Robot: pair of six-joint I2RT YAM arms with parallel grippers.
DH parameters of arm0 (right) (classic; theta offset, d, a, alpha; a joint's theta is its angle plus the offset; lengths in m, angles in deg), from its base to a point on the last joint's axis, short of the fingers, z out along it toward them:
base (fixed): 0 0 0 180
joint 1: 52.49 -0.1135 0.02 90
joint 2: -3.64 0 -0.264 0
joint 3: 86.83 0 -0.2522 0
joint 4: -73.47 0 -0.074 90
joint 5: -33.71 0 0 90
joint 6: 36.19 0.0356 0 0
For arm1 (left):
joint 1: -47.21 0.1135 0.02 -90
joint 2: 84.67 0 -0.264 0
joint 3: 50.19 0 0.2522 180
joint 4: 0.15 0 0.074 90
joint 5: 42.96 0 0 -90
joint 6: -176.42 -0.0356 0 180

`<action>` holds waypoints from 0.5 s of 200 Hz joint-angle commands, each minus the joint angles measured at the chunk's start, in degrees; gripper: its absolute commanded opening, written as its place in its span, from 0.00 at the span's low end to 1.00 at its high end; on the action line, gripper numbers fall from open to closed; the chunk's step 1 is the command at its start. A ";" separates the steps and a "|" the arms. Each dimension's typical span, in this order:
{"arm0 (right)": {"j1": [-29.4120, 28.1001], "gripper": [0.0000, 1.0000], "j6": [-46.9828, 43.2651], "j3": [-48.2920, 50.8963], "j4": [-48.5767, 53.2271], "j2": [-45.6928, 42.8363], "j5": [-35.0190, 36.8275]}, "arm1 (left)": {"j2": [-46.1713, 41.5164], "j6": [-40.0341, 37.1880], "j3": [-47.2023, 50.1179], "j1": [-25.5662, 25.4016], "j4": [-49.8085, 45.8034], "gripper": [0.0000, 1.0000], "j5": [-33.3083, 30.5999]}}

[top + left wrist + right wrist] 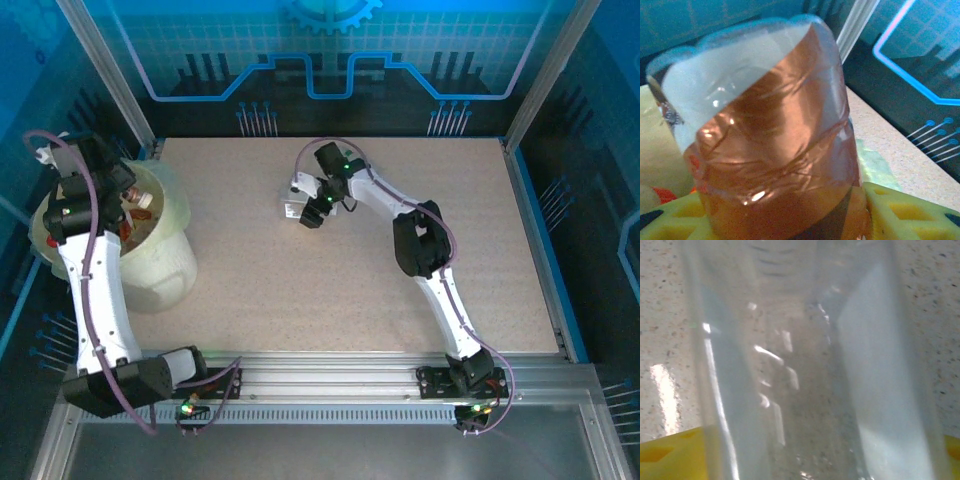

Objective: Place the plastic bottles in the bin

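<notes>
**Drop over the bin at left, pickup at mid-table**

Brown bottle (775,145) close up in the left wrist view, crumpled and amber-tinted, wedged between the yellow fingers (910,210) at the bottom edge and touching both. Hanging above the bin (170,265) at the left edge of the overhead view, with other bottles (138,212) lying inside, orange and red among them. Step in hand there, by the look of it: the drop. Calls next for little more than parting the jaws once squarely over the mouth, well inside the rim, to avoid a glance off the bag's edge. Left gripper (125,195): about half open on the brown bottle.

Clear bottle (810,365) lying on the speckled table (300,320), just above centre of the overhead view, well apart from the bin. Right gripper (312,212) down over it, its yellow fingers (670,457) wide at the lower corners of the right wrist view, one on each side of the bottle. Pressing or merely flanking: cannot tell. Judged next: a gentle squeeze, thin walls likely to buckle or slip, then a lift and a carry across to the left.
</notes>
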 commanded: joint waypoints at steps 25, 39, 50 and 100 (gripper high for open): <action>-0.96 0.67 1.06 1.30 0.23 -2.52 -1.46 | 1.71 3.10 0.08 3.01 -4.46 0.87 9.32; -0.92 0.59 2.42 3.49 -0.89 -4.95 -1.61 | 0.32 3.93 1.18 2.93 -3.75 0.94 11.81; -0.93 0.53 3.72 6.22 -2.42 -7.47 -1.60 | -1.01 4.62 2.10 2.71 -2.88 0.98 14.07; 0.85 0.41 18.02 25.44 -16.23 -25.05 -6.76 | -6.71 4.67 5.80 -9.49 5.11 0.99 20.27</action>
